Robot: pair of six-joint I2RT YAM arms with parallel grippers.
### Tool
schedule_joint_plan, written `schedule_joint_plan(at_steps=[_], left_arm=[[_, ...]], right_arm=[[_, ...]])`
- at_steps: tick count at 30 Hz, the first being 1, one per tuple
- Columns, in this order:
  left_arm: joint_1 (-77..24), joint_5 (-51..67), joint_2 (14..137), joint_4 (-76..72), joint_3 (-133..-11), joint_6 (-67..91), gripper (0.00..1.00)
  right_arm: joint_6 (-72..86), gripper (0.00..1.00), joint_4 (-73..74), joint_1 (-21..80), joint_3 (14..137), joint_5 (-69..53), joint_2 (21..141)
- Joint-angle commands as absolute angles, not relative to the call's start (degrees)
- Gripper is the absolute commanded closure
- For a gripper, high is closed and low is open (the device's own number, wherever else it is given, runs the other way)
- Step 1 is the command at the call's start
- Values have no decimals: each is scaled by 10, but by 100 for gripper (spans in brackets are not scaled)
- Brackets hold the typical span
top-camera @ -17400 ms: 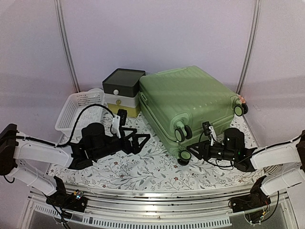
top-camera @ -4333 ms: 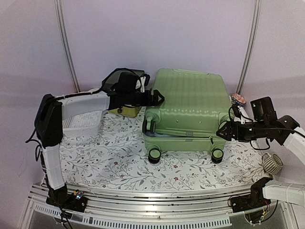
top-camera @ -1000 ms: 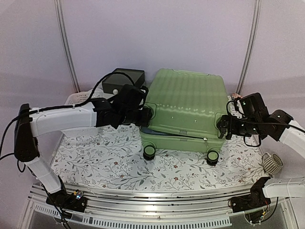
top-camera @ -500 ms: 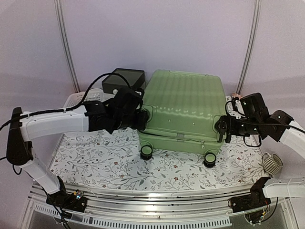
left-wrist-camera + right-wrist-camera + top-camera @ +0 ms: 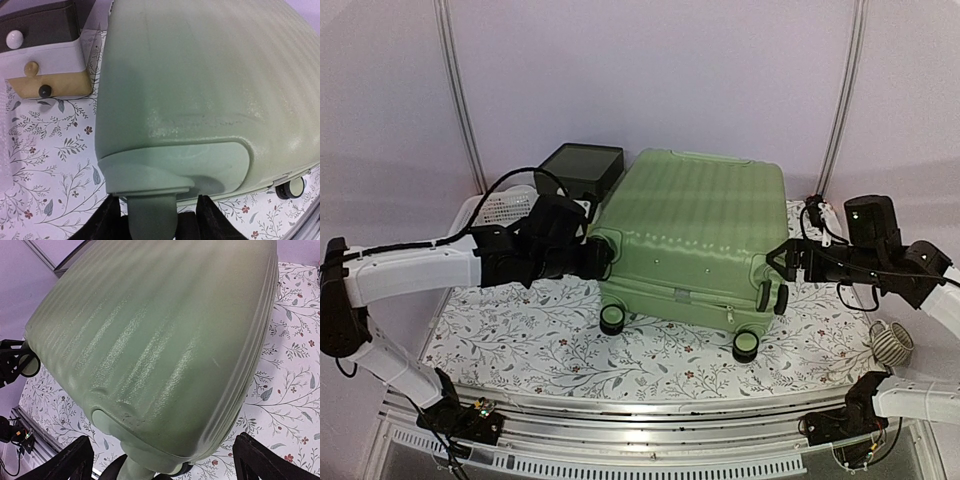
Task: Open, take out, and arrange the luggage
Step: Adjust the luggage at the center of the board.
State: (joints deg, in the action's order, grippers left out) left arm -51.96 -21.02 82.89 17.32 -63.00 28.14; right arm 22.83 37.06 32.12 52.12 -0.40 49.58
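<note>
Here the shut luggage [image 5: 690, 230] lies mid-frame on the floral worktop [image 5: 520, 340]; the left gripper [image 5: 600, 258] clamps its caster [image 5: 150, 217], and the right gripper [image 5: 167, 464] gapes.

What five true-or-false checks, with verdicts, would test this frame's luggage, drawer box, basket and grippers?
1. The luggage lies with its wheels toward the arms' bases. True.
2. The drawer box sits on top of the luggage. False: it stands on the table, behind the luggage's left corner.
3. The right gripper has its jaws wide open. True.
4. The basket is right of the luggage. False: it is on the far left.
5. The left gripper has its fingers either side of a caster. True.
</note>
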Motion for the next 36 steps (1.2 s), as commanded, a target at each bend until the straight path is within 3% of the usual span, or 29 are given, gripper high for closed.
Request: schedule_joint_plan(at_steps=[1, 10, 16, 18, 23, 25, 29, 36], left_arm=[[-494, -192, 798, 202, -613, 269, 74], [-441, -195, 751, 208, -563, 300, 69], [-403, -186, 718, 200, -523, 316, 69], [-392, -186, 705, 197, -510, 322, 61], [-383, -157, 664, 177, -493, 326, 20], [-383, -137, 641, 172, -489, 328, 11], [-383, -115, 590, 182, -487, 341, 2], [-383, -115, 538, 238, -511, 363, 2]], right_arm=[[223, 1, 356, 320, 532, 7, 476], [230, 1, 354, 319, 543, 24, 495], [239, 1, 303, 281, 547, -61, 510], [245, 1, 288, 256, 547, -82, 515], [260, 1, 272, 234, 564, -90, 549], [263, 1, 269, 232, 573, -89, 564], [266, 1, 255, 221, 587, -88, 582], [264, 1, 236, 195, 609, -108, 617]])
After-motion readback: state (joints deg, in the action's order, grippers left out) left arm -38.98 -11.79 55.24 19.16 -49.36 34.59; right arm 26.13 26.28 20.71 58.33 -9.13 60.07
